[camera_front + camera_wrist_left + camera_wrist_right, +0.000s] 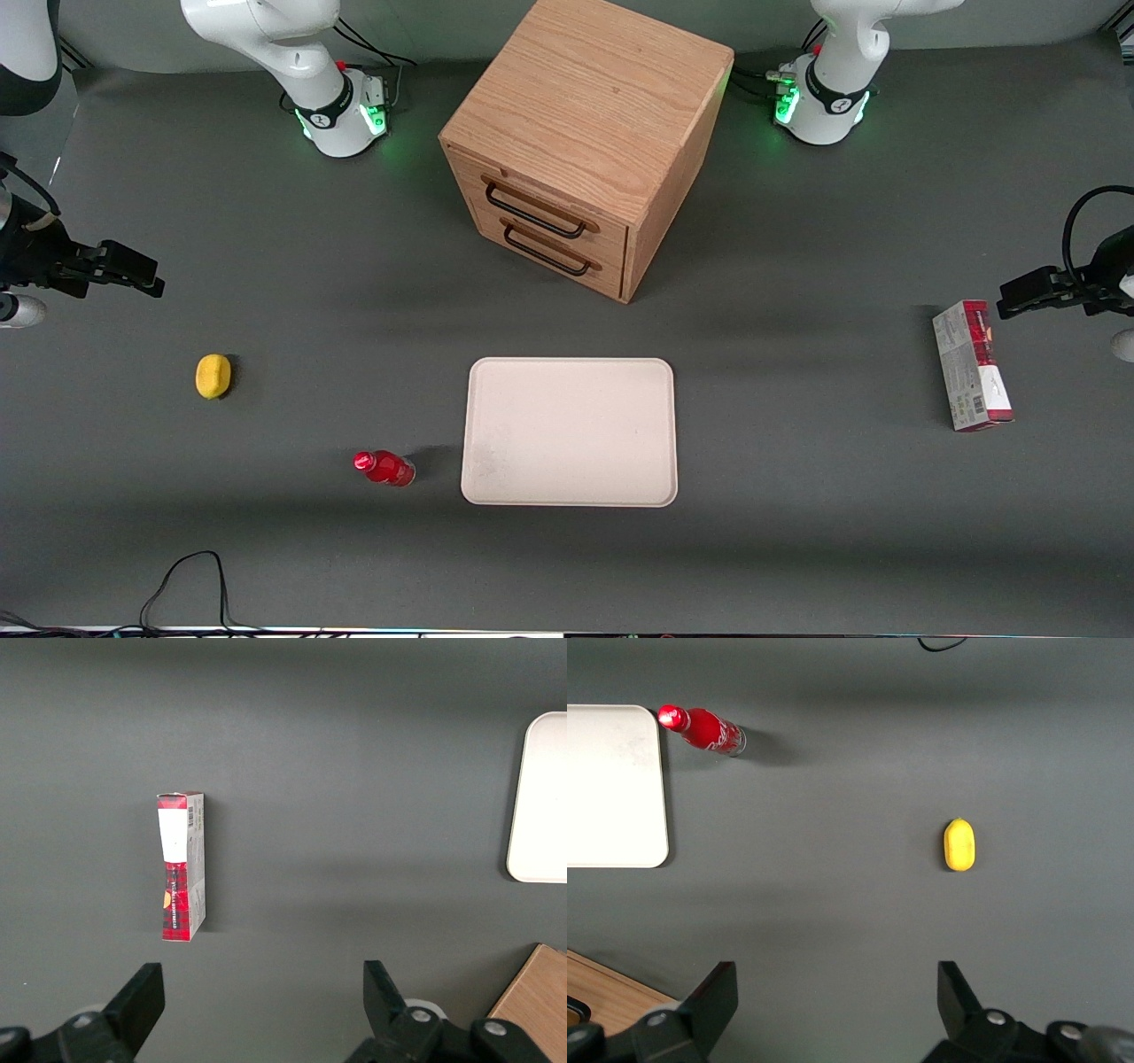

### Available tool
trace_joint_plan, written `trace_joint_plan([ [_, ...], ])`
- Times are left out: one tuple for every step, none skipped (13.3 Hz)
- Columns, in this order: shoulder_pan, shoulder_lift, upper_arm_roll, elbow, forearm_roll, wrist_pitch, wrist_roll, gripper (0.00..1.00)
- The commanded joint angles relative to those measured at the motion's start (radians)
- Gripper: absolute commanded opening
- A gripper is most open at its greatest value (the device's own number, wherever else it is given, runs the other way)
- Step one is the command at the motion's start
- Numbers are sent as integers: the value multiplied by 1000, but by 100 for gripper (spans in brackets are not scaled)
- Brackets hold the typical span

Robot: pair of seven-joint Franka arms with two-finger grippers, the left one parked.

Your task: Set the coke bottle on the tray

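The coke bottle [384, 468] [702, 729], small, glossy red with a red cap, lies on its side on the grey table, a short gap from the tray's short edge. The tray [570, 431] [611, 784] is flat, cream, with rounded corners and nothing on it, in front of the drawer cabinet. My gripper [142, 275] [837, 979] hovers open and holds nothing at the working arm's end of the table. It is well away from the bottle and farther from the front camera than it. Only bare table shows between its fingers [713, 992].
A yellow lemon-like object [213, 376] [959, 844] lies between the gripper and the bottle. A wooden cabinet [580, 142] with two drawers stands farther from the camera than the tray. A red-and-white carton [972, 365] [182, 865] lies toward the parked arm's end. A black cable [186, 576] loops near the front edge.
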Motion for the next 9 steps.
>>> trace_joint_plan([
  [12, -6, -5, 3, -16, -11, 13, 100],
  [12, -6, -5, 4, -16, -15, 11, 100],
  [12, -4, -5, 6, -16, -15, 11, 100],
  [14, -4, -3, 6, -16, -15, 11, 100],
  [12, -4, -3, 6, -15, -15, 7, 100],
  [14, -3, -2, 6, -12, -15, 13, 100],
  [18, 6, 7, 7, -9, -15, 16, 100],
  [50, 20, 21, 16, -9, -14, 17, 100],
  [93, 60, 21, 64, -9, -14, 46, 100],
])
